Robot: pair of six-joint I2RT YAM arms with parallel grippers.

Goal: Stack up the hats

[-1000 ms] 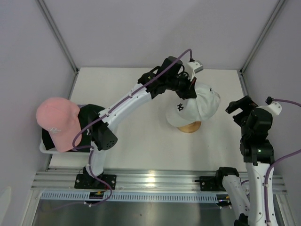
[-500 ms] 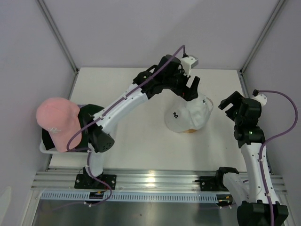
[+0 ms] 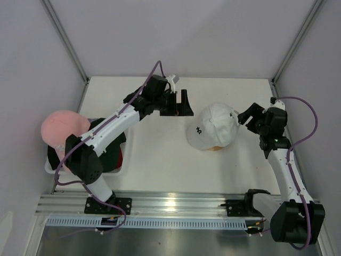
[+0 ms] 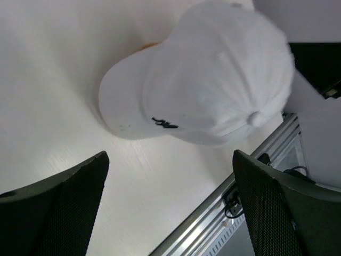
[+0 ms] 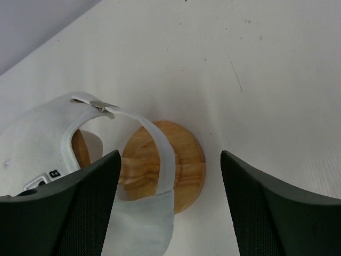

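A white hat (image 3: pixel 213 127) with a dark logo sits on the round wooden stand (image 3: pixel 216 147), brim toward the near left. My left gripper (image 3: pixel 183 103) hangs open to its left, apart from it; its wrist view shows the white hat (image 4: pixel 213 74) ahead and nothing between the fingers (image 4: pixel 64 208). My right gripper (image 3: pixel 246 115) is open at the hat's right rear. In its wrist view the hat's back strap (image 5: pixel 154 136) and the stand (image 5: pixel 181 165) lie between the fingers (image 5: pixel 282 208), untouched. A pink hat (image 3: pixel 61 133) tops a black hat (image 3: pixel 52 156) at the far left, with red fabric (image 3: pixel 118 159) beside it.
A white basket (image 3: pixel 49 169) at the left table edge holds the pile of hats. The left arm stretches across it. An aluminium rail (image 3: pixel 176 205) runs along the near edge, and grey walls close in the back and sides.
My left gripper opened, let go of the white hat and drew back to the left. The hat settled onto the stand. My right gripper reached in to the hat's rear, its jaws narrowing a little.
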